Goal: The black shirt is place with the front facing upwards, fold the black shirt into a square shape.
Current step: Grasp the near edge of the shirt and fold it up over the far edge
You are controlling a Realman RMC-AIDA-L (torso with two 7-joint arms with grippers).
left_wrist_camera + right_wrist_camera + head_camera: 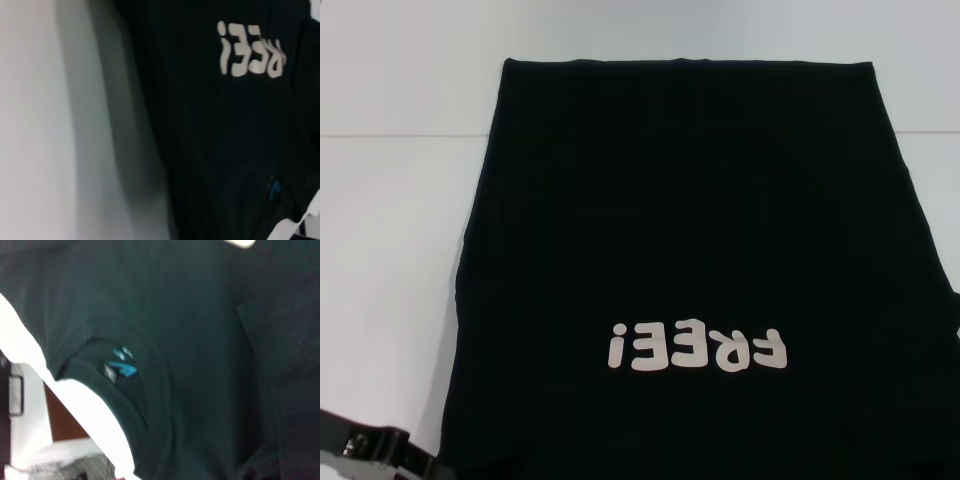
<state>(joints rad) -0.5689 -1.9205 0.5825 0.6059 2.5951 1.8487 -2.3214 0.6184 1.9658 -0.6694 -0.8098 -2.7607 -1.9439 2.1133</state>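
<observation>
Large black cotton T-shirt [690,250] with white "FREE!" lettering [698,351] lies flat, front up, on the white table [390,250], hem far, collar and blue neck label [120,365] at the near edge; sleeves appear already turned in, so the lengthwise fold looks to be in hand. Left gripper [365,450] sits at the near left corner, fingers cannot be told; right gripper unseen. Next: carry both near corners toward the hem.

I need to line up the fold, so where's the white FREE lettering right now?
In the head view the FREE! lettering sits upside down on the near part of the black shirt, slightly right of centre, on the white table.
</observation>
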